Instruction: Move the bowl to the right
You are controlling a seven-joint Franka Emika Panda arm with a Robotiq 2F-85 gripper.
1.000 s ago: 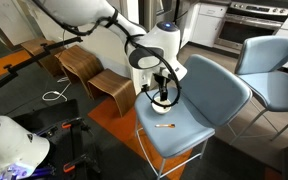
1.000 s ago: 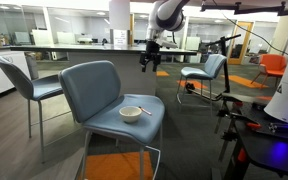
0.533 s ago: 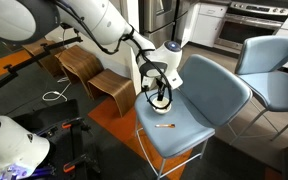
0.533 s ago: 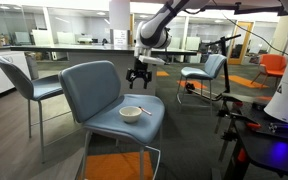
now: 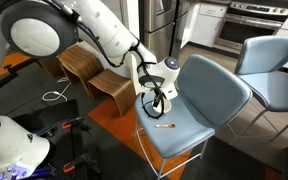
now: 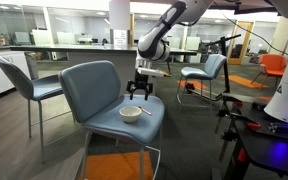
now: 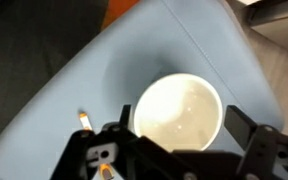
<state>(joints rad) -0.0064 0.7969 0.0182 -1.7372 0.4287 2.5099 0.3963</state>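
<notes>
The small cream-white bowl [image 6: 131, 112] sits on the seat of a blue-grey chair [image 6: 152, 127]. In the wrist view the bowl [image 7: 177, 108] lies right below the camera, between the two dark fingers. My gripper [image 6: 136, 91] is open and empty, hanging a little above the bowl and apart from it. It also shows in an exterior view [image 5: 157, 97], where it covers most of the bowl. A thin orange stick [image 5: 165, 125] lies on the seat beside the bowl, and it shows in the wrist view [image 7: 84, 121] too.
The chair's backrest [image 5: 216, 88] rises next to the bowl. Another blue chair [image 5: 269, 60] stands behind it, and others stand nearby [image 6: 29, 85] [image 6: 206, 70]. Curved wooden stools [image 5: 84, 65] stand on the floor beside the chair.
The arm has swung in and come down from high above the chair to just over the bowl. The bowl and the orange stick have not moved.
</notes>
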